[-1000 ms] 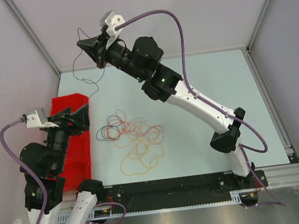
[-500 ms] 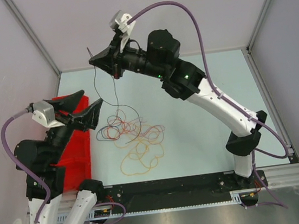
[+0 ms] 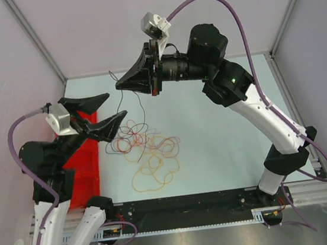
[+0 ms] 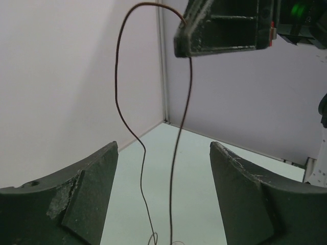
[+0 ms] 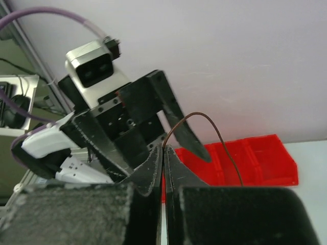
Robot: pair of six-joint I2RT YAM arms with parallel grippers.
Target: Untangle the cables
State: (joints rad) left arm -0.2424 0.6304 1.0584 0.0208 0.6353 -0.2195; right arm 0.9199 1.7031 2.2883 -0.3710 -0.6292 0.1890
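The cables (image 3: 149, 154) lie as a tangle of orange, red, black and blue-purple loops on the table's middle. My right gripper (image 3: 118, 84) is raised above the table's back left, shut on a thin dark cable (image 3: 140, 106) that hangs in two strands down to the tangle. In the right wrist view the closed gripper (image 5: 163, 149) pinches this cable (image 5: 214, 122), which arcs out of the tips. My left gripper (image 3: 116, 104) is open, raised just left of the hanging cable. In the left wrist view both strands (image 4: 179, 153) hang beyond the open gripper (image 4: 163, 148), under the right gripper (image 4: 219, 28).
A red bin (image 3: 85, 168) stands at the table's left edge under the left arm; it also shows in the right wrist view (image 5: 255, 158). Lilac walls close the back and sides. A black rail (image 3: 186, 206) runs along the near edge.
My right gripper has swung rightward with the dark cable in it, its loose end now trailing toward the tangle. My left gripper has risen from over the red bin toward the hanging strands.
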